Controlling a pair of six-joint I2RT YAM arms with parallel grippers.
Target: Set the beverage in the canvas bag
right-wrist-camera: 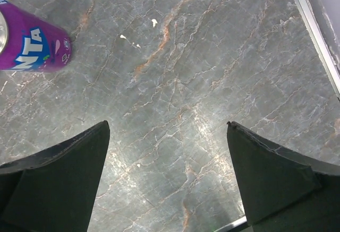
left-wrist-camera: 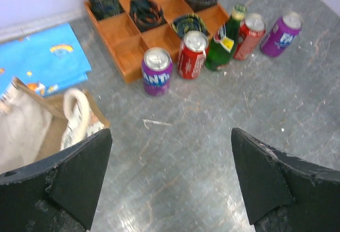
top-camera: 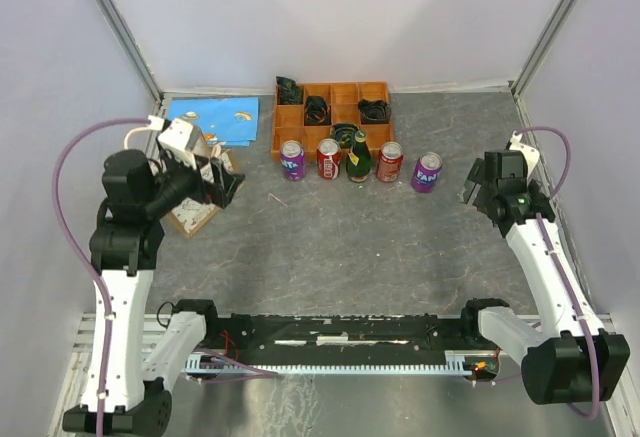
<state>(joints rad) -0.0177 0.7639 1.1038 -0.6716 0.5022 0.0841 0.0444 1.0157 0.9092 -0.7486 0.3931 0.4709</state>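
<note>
Beside the left claw, canvas bag.

The grey veined table is being shown under everything. Ahead of the left gripper, a row of five drinks is being carried on it, all upright: a purple can, a red can, a green bottle, a second red can and a second purple can. Just beyond that row, an orange compartment tray is being borne. Left of that gripper the canvas bag is being supported, and a blue printed sheet is being seen flat beyond it. A small white scrap is being spotted just ahead of the fingers. Ahead and left of the right gripper, the second purple can is being seen again.
</note>
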